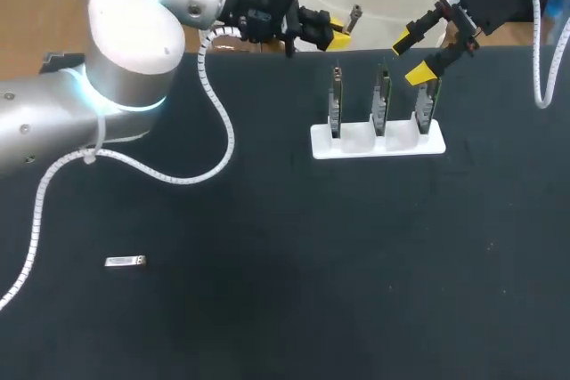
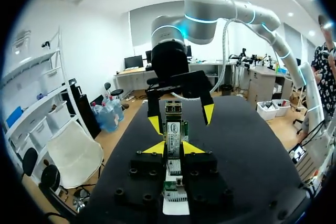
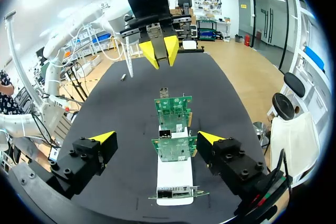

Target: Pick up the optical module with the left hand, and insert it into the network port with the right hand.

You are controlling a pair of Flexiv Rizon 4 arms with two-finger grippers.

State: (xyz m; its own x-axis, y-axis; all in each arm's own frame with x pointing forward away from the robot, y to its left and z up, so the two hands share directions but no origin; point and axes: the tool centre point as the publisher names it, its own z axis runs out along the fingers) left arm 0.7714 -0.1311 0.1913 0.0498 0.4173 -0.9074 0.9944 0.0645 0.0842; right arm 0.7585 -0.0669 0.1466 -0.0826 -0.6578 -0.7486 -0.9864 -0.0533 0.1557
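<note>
Shiny metal optical module (image 1: 125, 262), matt black table cover (image 1: 285, 309), glossy white plastic holder (image 1: 377, 143).

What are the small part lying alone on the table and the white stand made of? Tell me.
Small part: likely metal; its silvery casing glints. Stand: probably plastic; plain opaque white, matte, with moulded-looking slots.

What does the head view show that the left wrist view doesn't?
Only the head view: the module lying on the table, far to the left of the holder, and the three cards side by side. Only the left wrist view: a close-up of both yellow tips of the left gripper, with the cards seen end-on ahead. Both: holder, cards and the open right gripper.
</note>
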